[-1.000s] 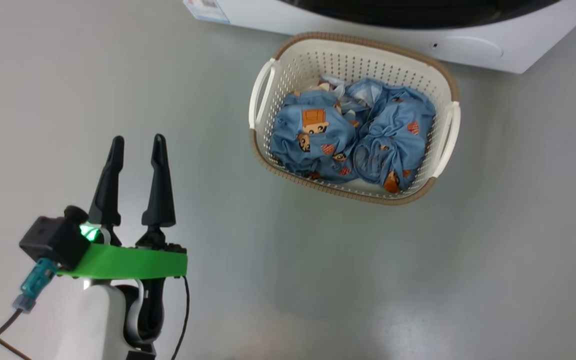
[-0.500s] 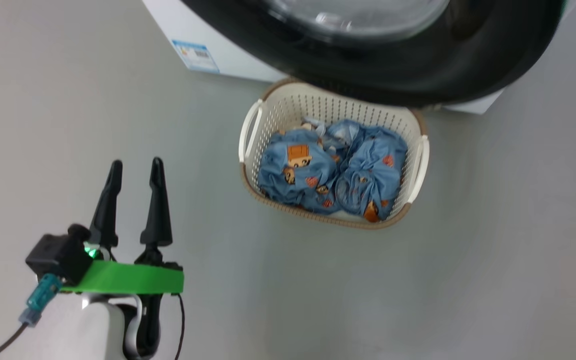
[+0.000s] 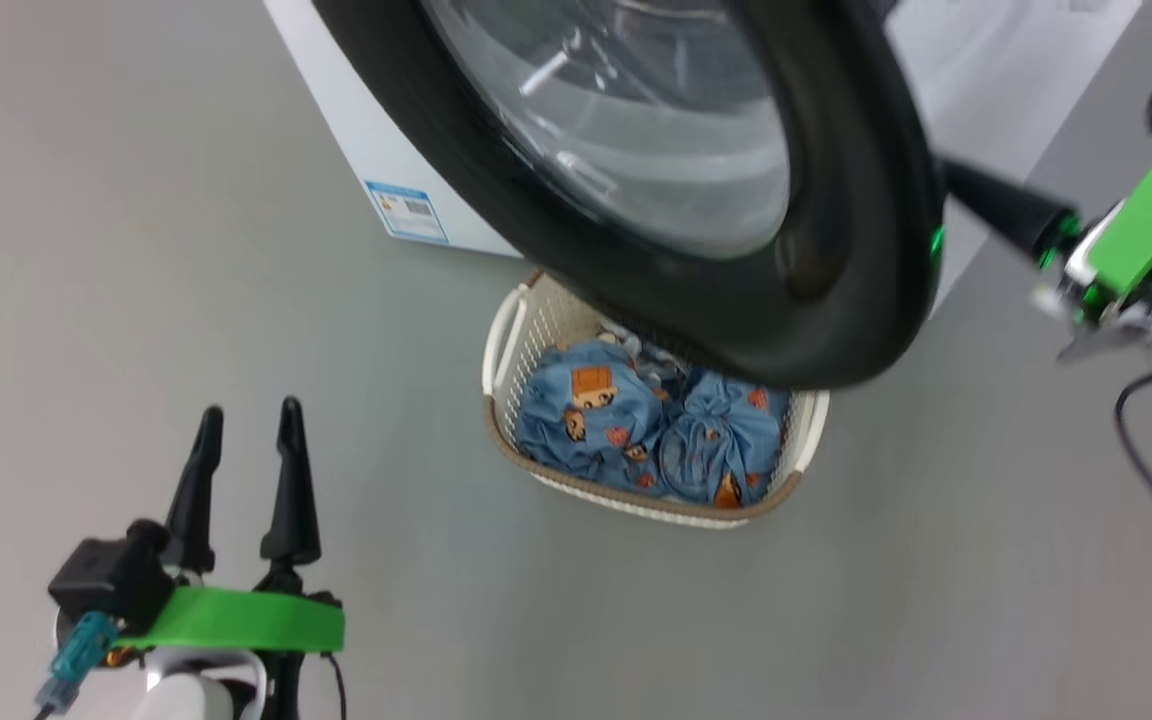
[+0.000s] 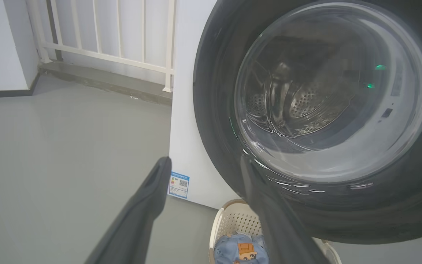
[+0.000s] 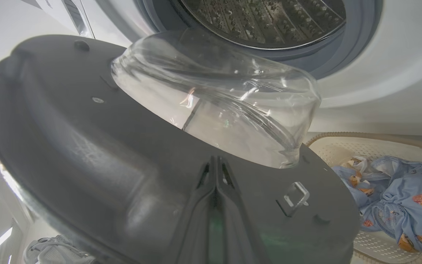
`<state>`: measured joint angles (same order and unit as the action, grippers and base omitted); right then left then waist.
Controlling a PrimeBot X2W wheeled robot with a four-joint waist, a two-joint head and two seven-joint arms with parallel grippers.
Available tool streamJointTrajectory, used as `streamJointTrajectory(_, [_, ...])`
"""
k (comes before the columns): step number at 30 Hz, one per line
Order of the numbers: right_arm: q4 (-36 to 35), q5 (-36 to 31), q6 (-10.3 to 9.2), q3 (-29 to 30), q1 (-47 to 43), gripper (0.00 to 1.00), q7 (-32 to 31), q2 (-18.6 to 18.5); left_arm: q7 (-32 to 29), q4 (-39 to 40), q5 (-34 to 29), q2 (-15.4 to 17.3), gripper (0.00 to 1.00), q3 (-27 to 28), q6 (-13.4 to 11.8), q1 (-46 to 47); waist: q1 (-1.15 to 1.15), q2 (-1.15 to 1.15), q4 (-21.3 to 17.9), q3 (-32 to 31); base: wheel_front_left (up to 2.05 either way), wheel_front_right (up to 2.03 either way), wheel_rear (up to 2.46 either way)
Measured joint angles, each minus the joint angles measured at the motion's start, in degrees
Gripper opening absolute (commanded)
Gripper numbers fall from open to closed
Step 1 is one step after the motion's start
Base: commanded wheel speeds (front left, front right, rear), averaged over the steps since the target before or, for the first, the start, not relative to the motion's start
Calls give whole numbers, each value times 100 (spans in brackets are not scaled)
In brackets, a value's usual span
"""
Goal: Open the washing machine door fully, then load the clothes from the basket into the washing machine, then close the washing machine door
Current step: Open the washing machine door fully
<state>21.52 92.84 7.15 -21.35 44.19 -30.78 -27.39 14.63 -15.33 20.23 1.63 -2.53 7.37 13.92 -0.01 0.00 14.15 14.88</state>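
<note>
The washing machine door (image 3: 836, 250), glossy black with a clear glass bowl, stands swung out from the white washing machine (image 3: 356, 150) and overhangs the far end of the basket (image 3: 501, 350). The clothes (image 3: 636, 420), light-blue with orange figures, lie bunched in that basket. My right gripper (image 3: 951, 185) is shut and reaches the door's right edge. In the right wrist view its tips (image 5: 216, 161) rest against the door's dark grey inner face (image 5: 86, 146), below the glass bowl (image 5: 214, 95). My left gripper (image 3: 246, 412) hangs open and holds nothing, over the floor left of the basket.
The steel drum (image 5: 266, 18) and its grey seal show behind the door. A blue label (image 4: 178, 184) sits low on the machine's side. A white railing (image 4: 123, 36) runs along the back left. Grey floor (image 3: 136, 250) spreads left of and in front of the basket.
The head camera has tilted up, so the basket sits lower in the picture and the door and my right gripper have come into view. My left gripper stays open.
</note>
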Motion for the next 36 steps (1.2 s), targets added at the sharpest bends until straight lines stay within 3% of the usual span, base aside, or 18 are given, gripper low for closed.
streamJointTrajectory(15, [-813,98,0,11,-1376,0,-174,363,-1,-368,-124,7,100,103,-1,-374,1,0,560,-666,0,0,0])
streamJointTrajectory(36, [-970,90,0,-44,-1963,0,-478,884,-1,-501,-124,88,100,78,-1,-480,1,0,1337,-1072,0,0,0])
